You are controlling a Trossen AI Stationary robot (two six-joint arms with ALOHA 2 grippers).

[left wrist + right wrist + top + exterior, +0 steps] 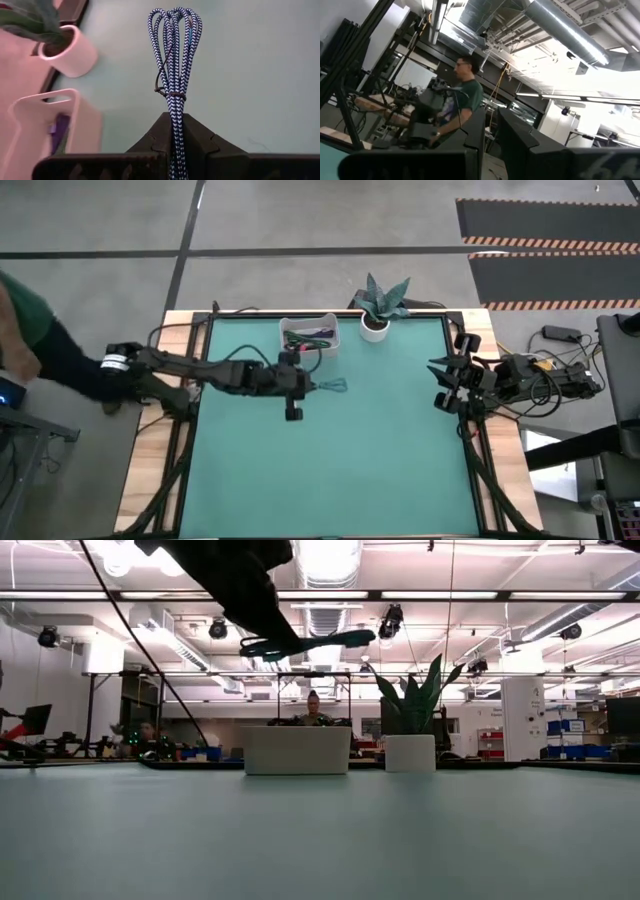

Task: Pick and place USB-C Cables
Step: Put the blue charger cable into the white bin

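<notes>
A blue-and-white braided USB-C cable (175,50), a bundle bound by a thin tie (170,93), is in my left gripper (175,120), which is shut on it. In the high view the gripper (306,385) hangs over the mat's middle, just near of a white bin (309,333), and the cable (333,385) juts toward the table's right. The low view shows the cable (310,642) high above the table. Green and dark cables (312,336) lie in the bin. My right gripper (438,382) waits at the mat's right edge, raised and slightly open, with nothing between its fingers. My left gripper pinches the bundle (175,107) near its middle between its two fingers, just behind the tie. The fingers come from the table's left, slanting down, and lie along the cable. One looped end (175,17) sticks out ahead of the fingertips, clear of the table.
A potted plant (380,305) in a white pot stands at the far edge, right of the bin. The teal mat (330,470) is bare toward the near side. A person's arm (40,345) shows beyond the table's left, and other people sit in the room behind.
</notes>
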